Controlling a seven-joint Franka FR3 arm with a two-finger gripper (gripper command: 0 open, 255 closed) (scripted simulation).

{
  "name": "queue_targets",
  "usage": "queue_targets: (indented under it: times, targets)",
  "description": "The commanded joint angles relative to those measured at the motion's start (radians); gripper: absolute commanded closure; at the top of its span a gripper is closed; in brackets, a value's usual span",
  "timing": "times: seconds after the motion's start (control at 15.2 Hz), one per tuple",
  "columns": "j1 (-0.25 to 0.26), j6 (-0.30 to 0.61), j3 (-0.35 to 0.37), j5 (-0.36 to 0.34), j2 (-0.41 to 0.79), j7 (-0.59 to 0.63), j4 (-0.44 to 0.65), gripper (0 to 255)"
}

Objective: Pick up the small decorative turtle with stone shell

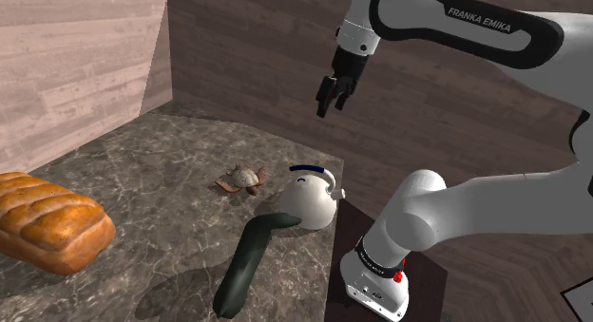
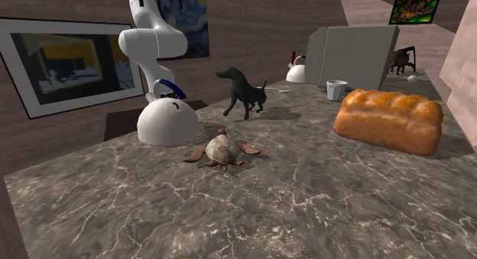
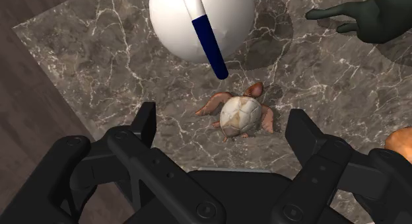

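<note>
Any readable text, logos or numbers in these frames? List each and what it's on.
"FRANKA EMIKA": white lettering on the dark band of the arm's upper link, shoulder view.
Small dark mark on the white kettle: too small to read as text.
Framed picture on the wall, second exterior view: no lettering to read.
No other words or numbers can be read.

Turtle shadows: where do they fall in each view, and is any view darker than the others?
Wrist view: the turtle casts a faint soft shadow on the counter; the white kettle casts a larger round one beside itself. Shoulder view: dimmer overall, the turtle's shadow hardly shows. Second exterior view: brighter, a thin dark shadow under the shell.
</note>
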Motion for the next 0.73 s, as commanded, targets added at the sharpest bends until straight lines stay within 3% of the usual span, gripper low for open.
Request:
queue_targets:
  times: [0.0, 0.66]
  targets:
    - [0.000, 0.000, 0.000, 0.000, 0.000, 0.000, 0.000, 0]
    - [0.015, 0.341, 0.056, 0.074, 0.162, 0.120, -0.198, 0]
